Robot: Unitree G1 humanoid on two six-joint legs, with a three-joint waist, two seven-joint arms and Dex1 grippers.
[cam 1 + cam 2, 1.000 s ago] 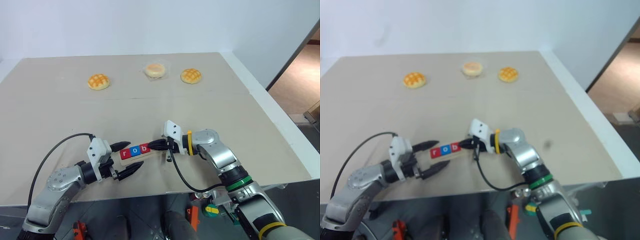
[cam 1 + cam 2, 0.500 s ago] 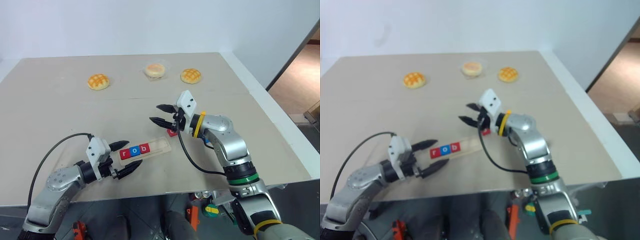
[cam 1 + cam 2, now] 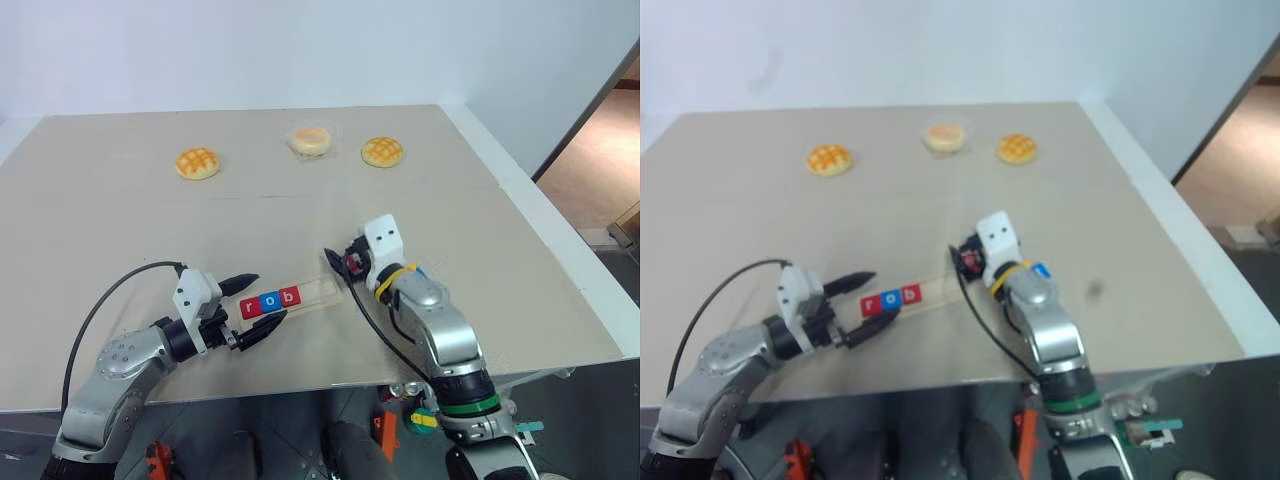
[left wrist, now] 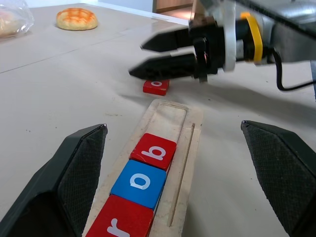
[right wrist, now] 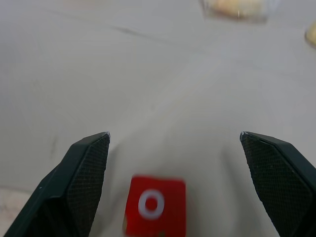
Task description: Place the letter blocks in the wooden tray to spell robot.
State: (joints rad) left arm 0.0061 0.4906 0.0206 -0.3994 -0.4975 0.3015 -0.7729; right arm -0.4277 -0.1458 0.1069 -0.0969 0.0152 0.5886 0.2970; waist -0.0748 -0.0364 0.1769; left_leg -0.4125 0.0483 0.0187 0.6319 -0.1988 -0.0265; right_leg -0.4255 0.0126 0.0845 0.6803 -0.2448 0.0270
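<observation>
Red "o" block (image 5: pixel 154 205) is lying loose past the wooden tray (image 4: pixel 174 129), right gripper (image 4: pixel 140 60) gaping over it; left gripper (image 3: pixel 255 305) is spreading wide around r-o-b.

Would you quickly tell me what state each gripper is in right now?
Left gripper: open, holding nothing, its fingers either side of the wooden tray.
Right gripper: open, holding nothing, pointed at the red o block on the table.

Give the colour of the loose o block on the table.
Red, with a white o; right wrist view shows it best.
</observation>
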